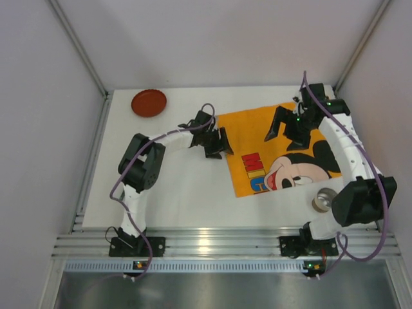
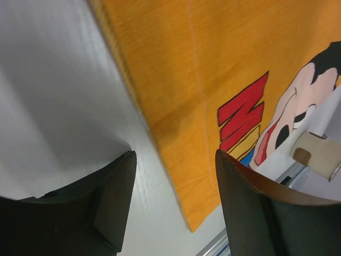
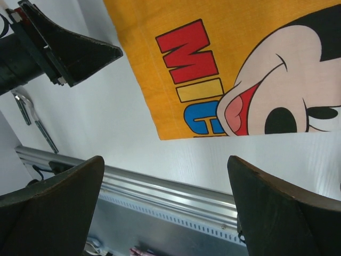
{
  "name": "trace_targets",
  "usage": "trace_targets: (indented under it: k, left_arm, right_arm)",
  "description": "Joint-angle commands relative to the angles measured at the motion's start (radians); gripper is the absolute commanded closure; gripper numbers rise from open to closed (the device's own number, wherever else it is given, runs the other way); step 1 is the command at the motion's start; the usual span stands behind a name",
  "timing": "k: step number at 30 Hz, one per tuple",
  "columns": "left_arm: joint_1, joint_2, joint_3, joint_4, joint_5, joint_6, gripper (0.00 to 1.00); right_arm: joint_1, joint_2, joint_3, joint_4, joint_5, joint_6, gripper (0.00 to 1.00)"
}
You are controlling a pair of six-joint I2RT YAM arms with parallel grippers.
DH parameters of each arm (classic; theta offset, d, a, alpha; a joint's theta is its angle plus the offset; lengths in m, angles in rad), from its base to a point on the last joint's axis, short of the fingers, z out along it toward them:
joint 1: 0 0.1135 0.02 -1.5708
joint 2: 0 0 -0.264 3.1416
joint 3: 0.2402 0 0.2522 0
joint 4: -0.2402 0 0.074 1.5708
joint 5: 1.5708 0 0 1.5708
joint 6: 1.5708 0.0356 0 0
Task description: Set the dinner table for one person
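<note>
The white dinner table [image 1: 180,187] holds an orange Mickey Mouse cloth [image 1: 251,138] lying flat at its right centre. A red plate [image 1: 149,103] sits at the far left. A small beige cup [image 1: 322,200] stands near the front right, beside my right arm's elbow. My left gripper [image 1: 217,147] is open and empty, low over the cloth's left edge [image 2: 213,64], with its jaws astride that edge [image 2: 176,157]. My right gripper [image 1: 290,132] is open and empty, raised above the cloth's far part; the wrist view [image 3: 165,160] looks down at the cloth's near left corner [image 3: 256,32].
An aluminium rail [image 1: 206,244] runs along the table's near edge and also shows in the right wrist view [image 3: 160,186]. White walls close in the back and both sides. The cup also shows in the left wrist view [image 2: 319,154]. My left gripper shows in the right wrist view [image 3: 64,50].
</note>
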Motion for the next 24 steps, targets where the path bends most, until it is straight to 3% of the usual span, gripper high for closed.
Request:
trace_targets:
  k: [1,6,10,11,13,17,20,24]
  left_arm:
    - [-0.032,0.074,0.065,0.077,0.060,-0.040,0.33]
    - [-0.077,0.190,0.133,0.077,0.102,-0.074,0.37]
    - [-0.072,0.209,0.165,0.040,0.092,-0.058,0.63]
    - [-0.069,0.203,0.164,0.031,0.085,-0.051,0.83]
    - [-0.060,0.183,0.161,0.016,0.065,-0.032,1.00]
    - [0.010,0.126,0.097,-0.058,0.001,-0.022,1.00]
    - [0.150,0.036,-0.031,0.006,0.013,-0.063,1.00]
    - [0.320,-0.079,-0.149,-0.043,-0.030,0.033,1.00]
  right_arm:
    - [-0.052,-0.072,-0.053,-0.017,0.001,-0.037,0.00]
    - [-0.073,-0.075,-0.091,-0.014,0.005,-0.047,0.00]
    - [-0.075,-0.046,-0.079,-0.010,0.001,-0.038,0.00]
    - [-0.075,-0.043,-0.076,-0.007,0.001,-0.038,0.00]
    - [-0.076,-0.035,-0.076,-0.002,0.001,-0.032,0.00]
    - [-0.076,-0.025,-0.084,0.012,-0.007,-0.023,0.00]
    - [-0.075,-0.022,-0.090,0.032,-0.013,-0.008,0.00]
    - [-0.073,-0.003,-0.087,0.047,-0.027,0.002,0.00]
